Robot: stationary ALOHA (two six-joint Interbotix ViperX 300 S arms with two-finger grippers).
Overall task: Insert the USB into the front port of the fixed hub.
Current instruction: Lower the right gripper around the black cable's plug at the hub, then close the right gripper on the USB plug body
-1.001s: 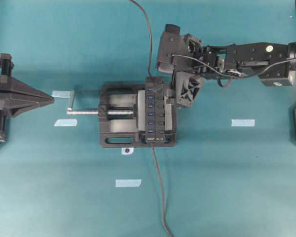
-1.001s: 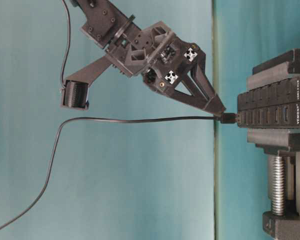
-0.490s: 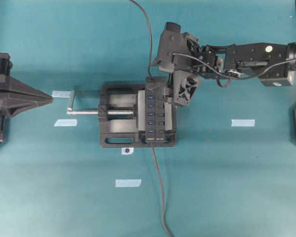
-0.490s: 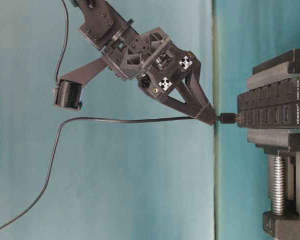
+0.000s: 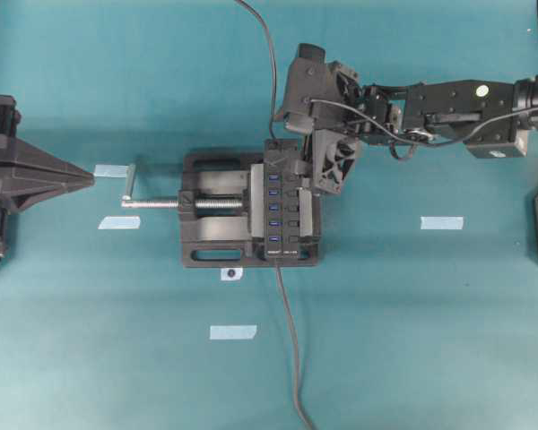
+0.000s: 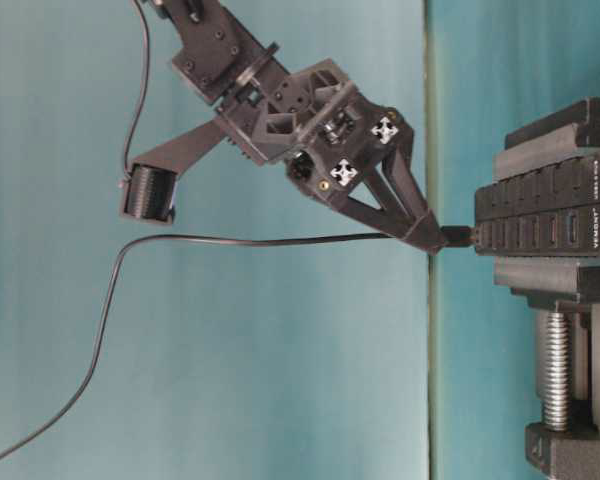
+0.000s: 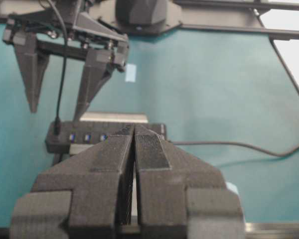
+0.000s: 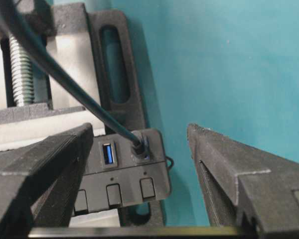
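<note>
Plug of the USB, small, rigid and light on a limp cable, sits in the fixed hub end port, best pinched by its body, between the right gripper fingers spread wide at 9 and 3 o'clock; left gripper pressed together.

A teal table surface is seen below and around the claw. Pale tape strips are stuck to it, evenly lit.

There's a black vise sitting mid-counter, silver screw handle poking out left. A few pale tape strips are stuck around the teal counter.
</note>
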